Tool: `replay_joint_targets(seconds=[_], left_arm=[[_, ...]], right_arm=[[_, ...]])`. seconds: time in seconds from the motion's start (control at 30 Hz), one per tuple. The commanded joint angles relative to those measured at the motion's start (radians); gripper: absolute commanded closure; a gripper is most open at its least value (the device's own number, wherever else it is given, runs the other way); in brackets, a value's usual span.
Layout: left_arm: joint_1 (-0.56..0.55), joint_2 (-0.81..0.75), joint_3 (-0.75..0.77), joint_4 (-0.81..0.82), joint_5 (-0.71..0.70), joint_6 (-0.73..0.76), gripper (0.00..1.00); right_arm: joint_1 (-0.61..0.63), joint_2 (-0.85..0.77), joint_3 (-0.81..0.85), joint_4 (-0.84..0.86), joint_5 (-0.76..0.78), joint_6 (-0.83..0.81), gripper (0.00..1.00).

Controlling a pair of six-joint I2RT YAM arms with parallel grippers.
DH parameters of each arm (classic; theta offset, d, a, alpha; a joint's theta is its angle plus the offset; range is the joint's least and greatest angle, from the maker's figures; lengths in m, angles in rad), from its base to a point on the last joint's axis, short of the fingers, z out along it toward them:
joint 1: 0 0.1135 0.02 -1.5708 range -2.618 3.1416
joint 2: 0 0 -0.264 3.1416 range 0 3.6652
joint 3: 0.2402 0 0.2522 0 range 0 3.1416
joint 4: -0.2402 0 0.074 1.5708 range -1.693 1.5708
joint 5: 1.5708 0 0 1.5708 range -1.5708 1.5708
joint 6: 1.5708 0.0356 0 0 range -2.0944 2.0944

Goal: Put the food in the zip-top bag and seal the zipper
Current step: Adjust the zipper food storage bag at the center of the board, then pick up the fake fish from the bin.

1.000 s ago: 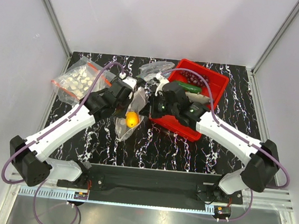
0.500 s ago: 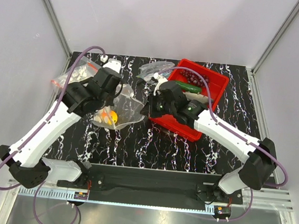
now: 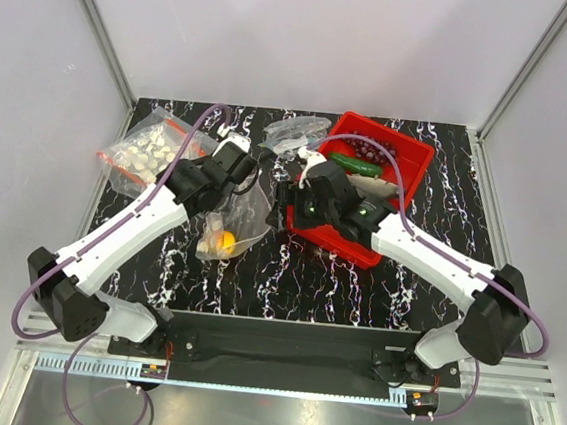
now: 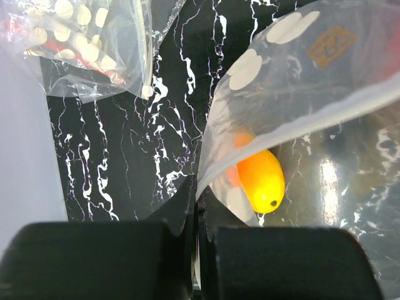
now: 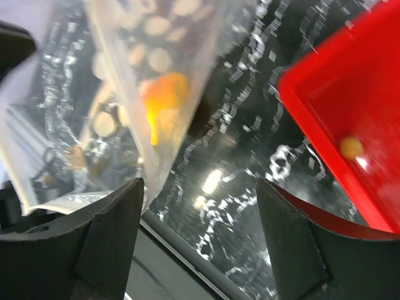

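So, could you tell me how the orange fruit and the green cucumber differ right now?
The orange fruit is inside the dotted bag; the cucumber lies in the red tray. The fruit is short and oval, the cucumber long and slim. Both are small food items.

Desk [image 3: 447, 188]: black, white marble veining. Tray [image 3: 417, 155]: red. Zip-top bag [image 4: 300, 81]: clear, white round dots. Fruit [image 4: 259, 180]: orange-yellow. Cucumber [image 3: 356, 165]: green. Grape bunch [image 3: 355, 143]: dark red. Fish [image 3: 374, 185]: apparently pale grey. Far-left bag [image 3: 144, 149]: dotted, red strip.
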Motion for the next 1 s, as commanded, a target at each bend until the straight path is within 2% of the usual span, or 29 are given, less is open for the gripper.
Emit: replay_joint_targets(seconds=[0.0,0.17,0.4,0.43,0.53,0.7,0.77,0.9,0.97], left_arm=[[0.005,0.017,0.032,0.041,-0.055,0.007,1.0],[0.015,0.052,0.06,0.037,-0.029,-0.007,1.0],[0.038,0.072,0.02,0.073,0.002,-0.001,1.0],[0.038,0.072,0.012,0.077,0.005,-0.004,1.0],[0.038,0.052,-0.009,0.105,0.046,0.007,1.0],[0.038,0.003,-0.029,0.139,0.077,0.023,1.0],[0.04,0.0,-0.023,0.13,0.071,0.027,1.0],[0.038,-0.014,-0.028,0.134,0.077,0.025,1.0],[0.04,-0.02,-0.031,0.14,0.086,0.025,1.0]], right_arm=[[-0.033,-0.096,-0.052,0.041,0.049,-0.009,0.2],[-0.108,-0.197,-0.145,0.081,0.029,0.008,0.18],[-0.197,-0.319,-0.246,0.127,0.063,0.031,0.1],[-0.214,-0.328,-0.254,0.13,0.07,0.035,0.06],[-0.245,-0.328,-0.259,0.107,0.179,0.083,0.0],[-0.364,-0.265,-0.274,0.116,0.268,0.265,0.0],[-0.384,-0.238,-0.292,0.135,0.312,0.377,0.0],[-0.393,-0.169,-0.29,0.161,0.501,0.549,0.0],[-0.392,-0.097,-0.232,0.085,0.572,0.66,0.0]])
